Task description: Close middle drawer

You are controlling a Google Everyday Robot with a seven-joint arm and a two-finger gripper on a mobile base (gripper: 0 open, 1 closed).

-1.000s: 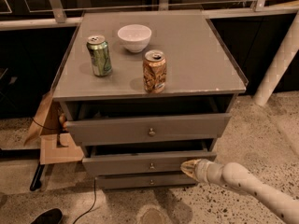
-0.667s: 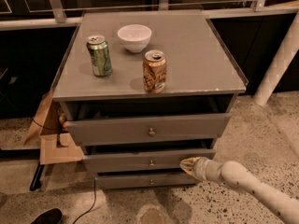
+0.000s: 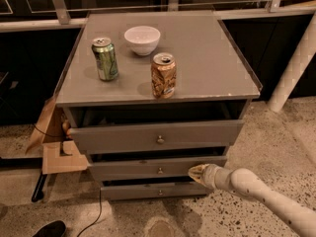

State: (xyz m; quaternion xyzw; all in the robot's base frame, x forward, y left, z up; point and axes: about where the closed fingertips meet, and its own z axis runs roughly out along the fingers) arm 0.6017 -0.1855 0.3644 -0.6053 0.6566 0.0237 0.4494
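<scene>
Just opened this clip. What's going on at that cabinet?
The robot's arm reaches in from the lower right, and its claw is at the right end of the middle drawer front. That drawer is pulled out a little and not yet closed. The top drawer juts out further. On the cabinet top, a white bowl, a green can and an orange can stand upright.

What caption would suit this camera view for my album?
Robot pincer at the right end of the partly open middle drawer of a grey cabinet.
</scene>
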